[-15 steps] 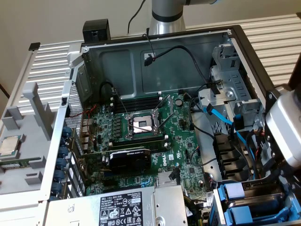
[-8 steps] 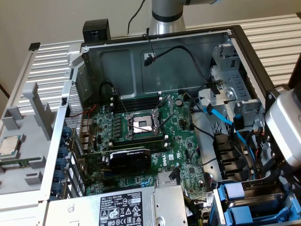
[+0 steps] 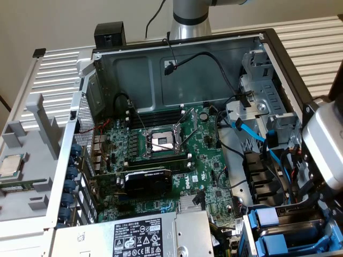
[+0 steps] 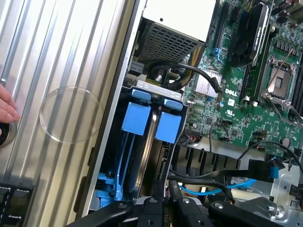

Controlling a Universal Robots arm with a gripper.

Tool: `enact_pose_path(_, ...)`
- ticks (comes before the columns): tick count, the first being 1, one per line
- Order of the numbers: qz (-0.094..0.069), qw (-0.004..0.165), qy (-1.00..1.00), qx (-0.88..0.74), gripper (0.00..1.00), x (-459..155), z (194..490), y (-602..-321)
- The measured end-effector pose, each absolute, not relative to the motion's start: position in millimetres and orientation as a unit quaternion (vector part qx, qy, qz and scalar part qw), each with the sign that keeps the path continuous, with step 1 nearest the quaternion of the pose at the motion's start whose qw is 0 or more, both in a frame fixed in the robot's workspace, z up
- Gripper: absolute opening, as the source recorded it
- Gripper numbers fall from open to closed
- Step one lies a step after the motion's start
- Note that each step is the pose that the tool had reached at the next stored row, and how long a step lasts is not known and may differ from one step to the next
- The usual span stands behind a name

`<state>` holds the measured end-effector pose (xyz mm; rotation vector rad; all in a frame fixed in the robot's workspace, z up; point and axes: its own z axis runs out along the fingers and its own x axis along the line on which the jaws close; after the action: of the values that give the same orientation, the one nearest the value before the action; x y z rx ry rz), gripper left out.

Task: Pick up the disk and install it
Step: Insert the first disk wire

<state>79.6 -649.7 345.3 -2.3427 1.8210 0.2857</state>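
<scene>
My pincer (image 4: 165, 210) is drawn nearly together over the disk (image 4: 142, 151); I cannot tell whether it pinches it. The disk stands on edge in the drive bay (image 4: 151, 87), near corner, at the exterior view's right. A skewed push could jam it or snag the blue cable (image 4: 208, 191).

Robotics lab bench, seen from my remote station: an opened desktop tower (image 3: 140, 72) lies on a ribbed metal table (image 3: 313, 45), Dell motherboard (image 3: 209, 184) bared, a loose processor chip (image 3: 10, 166) on a grey tray (image 3: 33, 140) beside the tower, the robot arm (image 3: 190, 19) just beyond it.
</scene>
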Motion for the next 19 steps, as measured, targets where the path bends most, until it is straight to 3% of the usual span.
enact_pose_path(2, 0.093, 0.078, 0.609, -0.784, 0.17, 79, 345, -648)
enact_pose_path(6, 0.075, 0.055, 0.612, -0.786, 0.17, 79, 346, -640)
enact_pose_path(14, 0.063, 0.041, 0.613, -0.787, 0.17, 75, 361, -628)
enact_pose_path(19, 0.047, 0.017, 0.615, -0.787, 0.17, 71, 362, -626)
